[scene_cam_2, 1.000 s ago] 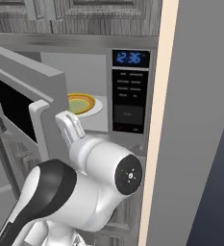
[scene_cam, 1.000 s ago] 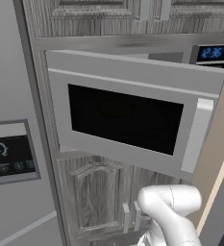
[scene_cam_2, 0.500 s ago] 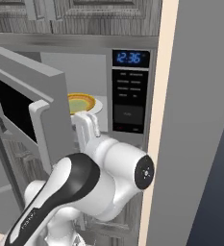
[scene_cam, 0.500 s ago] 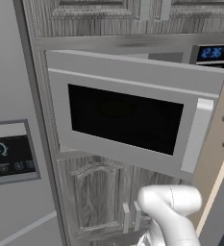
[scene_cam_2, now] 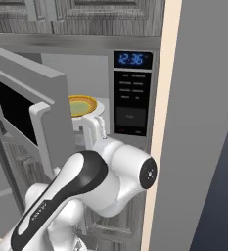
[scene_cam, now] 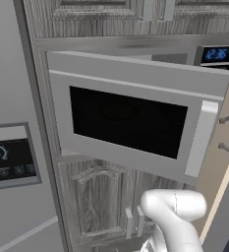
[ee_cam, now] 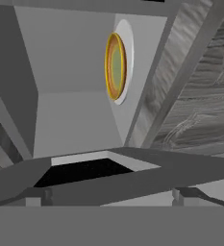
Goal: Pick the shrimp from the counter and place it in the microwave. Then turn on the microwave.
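Left base view: microwave (scene_cam: 130,118), door swung out, black window forward, pale bar handle (scene_cam: 200,139) at its right edge; blue display (scene_cam: 218,54) above right.
Right base view: tool (scene_cam_2: 95,128) at the cavity mouth, beside the open door; yellow bowl (scene_cam_2: 81,105) just beyond it; keypad (scene_cam_2: 133,103) to its right.
Hand view: tool (ee_cam: 112,196) fingers wide apart, empty; bowl ahead inside. Shrimp: cannot tell.

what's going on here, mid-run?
The microwave door hangs open. Inside, a yellow bowl sits on the white turntable plate. The robot's hand is open, holds nothing and is rolled sideways in front of the open cavity. The shrimp can't be made out from these angles. The clock display is lit, and the door must be shut before the microwave can be started.
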